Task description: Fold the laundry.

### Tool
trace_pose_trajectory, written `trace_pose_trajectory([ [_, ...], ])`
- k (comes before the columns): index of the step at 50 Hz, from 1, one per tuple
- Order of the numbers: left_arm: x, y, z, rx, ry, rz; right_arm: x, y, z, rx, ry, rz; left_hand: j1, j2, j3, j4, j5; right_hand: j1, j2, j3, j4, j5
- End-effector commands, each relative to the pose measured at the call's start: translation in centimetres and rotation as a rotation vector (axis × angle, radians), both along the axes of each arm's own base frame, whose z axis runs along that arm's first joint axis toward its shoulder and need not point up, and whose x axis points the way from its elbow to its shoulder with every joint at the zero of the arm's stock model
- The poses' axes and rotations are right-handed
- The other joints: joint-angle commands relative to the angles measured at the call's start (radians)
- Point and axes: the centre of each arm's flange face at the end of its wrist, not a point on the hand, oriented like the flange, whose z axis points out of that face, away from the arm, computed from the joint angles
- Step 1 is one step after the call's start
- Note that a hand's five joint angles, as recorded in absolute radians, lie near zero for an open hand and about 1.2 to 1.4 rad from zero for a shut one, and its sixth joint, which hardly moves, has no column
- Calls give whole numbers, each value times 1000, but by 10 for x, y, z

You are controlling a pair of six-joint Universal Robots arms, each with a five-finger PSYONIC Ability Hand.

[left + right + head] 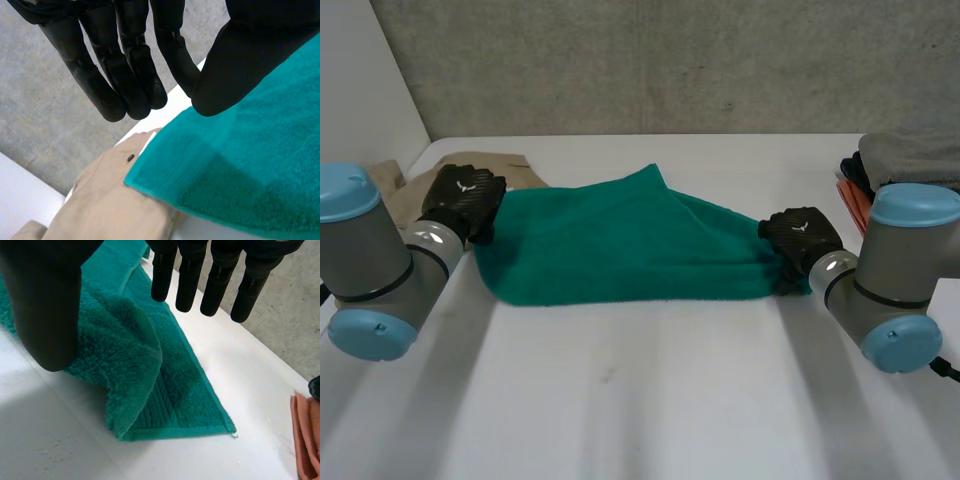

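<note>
Green terry, a towel [620, 240], lies loosely folded across the middle of the white table [640, 400], stretched between my two hands. The tabletop around it is smooth and bare towards me. Behind the table stands a rough grey concrete wall [670, 60], and a plain white panel [360, 80] closes off the side by my left arm.

My left hand [465, 200] is at the towel's left end. Its fingers [125, 65] are straight and close together, with the thumb's tip touching the index finger's, and nothing is caught between; the thumb hangs over the towel's far edge. Just beside that corner of the towel lies a beige cloth [110, 200], which the towel overlaps a little, near the table's back left corner.

My right hand [800, 235] is at the towel's right end. Its fingers [215, 275] are also straight but spread away from the thumb [45, 305], so it has hold of nothing. Under it the towel bunches into thick folds, and one hemmed corner lies flat on the table beyond them. I cannot tell whether either palm touches the pile.

At the table's right edge sits a pile of clothes [910, 155], grey on top with dark and orange layers beneath, well apart from the towel.
</note>
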Motion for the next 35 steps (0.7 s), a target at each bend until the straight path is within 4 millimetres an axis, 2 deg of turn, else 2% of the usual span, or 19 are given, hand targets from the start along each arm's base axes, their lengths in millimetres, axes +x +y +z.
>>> trace_pose_trajectory([
  [1, -6, 5, 6, -17, 4, -20, 3, -1, -4, -15, 12, -1, 224, 199, 210, 197, 223, 117, 114, 111, 122, 136],
  [5, -6, 6, 6, -9, 8, -27, 4, -2, -6, -16, 18, -1, 224, 199, 210, 197, 223, 453, 451, 448, 459, 473],
  [7, -6, 7, 5, -4, 9, -33, 5, -3, -5, -16, 11, 2, 51, 27, 38, 24, 50, 612, 610, 607, 618, 632],
  [9, -6, 7, 5, -1, 9, -38, 5, -4, -3, -20, 9, 1, -4, -29, -18, -31, -6, 732, 730, 727, 738, 752],
  [11, -4, 7, 7, -1, 13, -47, 5, -6, 0, -26, 10, -4, -40, -64, -53, -67, -41, 953, 950, 947, 959, 973],
  [13, -4, 7, 11, -7, 19, -51, 6, -6, 3, -22, 16, -1, -90, -114, -103, -117, -91, 954, 951, 948, 959, 973],
  [17, 0, 5, 26, -33, 48, -52, 5, 0, 17, 10, 19, 3, -549, -574, -563, -576, -551, 954, 951, 948, 959, 973],
  [18, 2, 5, 32, -42, 66, -50, 5, 2, 27, 9, 13, 8, -833, -857, -846, -860, -834, 954, 951, 948, 959, 973],
  [19, 2, 4, 37, -50, 77, -49, 5, 4, 33, 5, 9, 13, -940, -965, -954, -967, -942, 954, 951, 948, 959, 973],
  [20, 3, 2, 40, -56, 86, -48, 7, 7, 50, -23, -8, 30, -998, -1022, -1011, -1025, -999, 954, 951, 948, 959, 973],
  [23, 1, -6, 56, -91, 130, -57, 12, 14, 77, -77, -34, 69, -998, -1022, -1011, -1025, -999, 954, 951, 948, 959, 973],
  [24, -3, -11, 66, -111, 151, -76, 16, 21, 94, -112, -54, 109, -998, -1022, -1011, -1025, -999, 954, 951, 948, 959, 973],
  [27, -11, -18, 75, -126, 167, -118, 24, 34, 120, -169, -85, 183, -998, -1022, -1011, -1025, -999, 954, 951, 948, 959, 973],
  [28, -20, -20, 77, -114, 170, -157, 30, 44, 136, -207, -107, 238, -998, -1022, -1011, -1025, -999, 954, 951, 948, 959, 973],
  [31, -38, -20, 78, -73, 163, -235, 38, 62, 161, -265, -139, 321, -998, -1022, -1011, -1025, -999, 954, 951, 948, 959, 973],
  [32, -50, -18, 75, -38, 155, -286, 41, 73, 178, -304, -159, 371, -998, -1022, -1011, -1025, -999, 954, 951, 948, 959, 973],
  [35, -68, -16, 70, 16, 136, -355, 45, 86, 198, -351, -185, 430, -998, -1022, -1011, -1025, -999, 954, 951, 948, 959, 973],
])
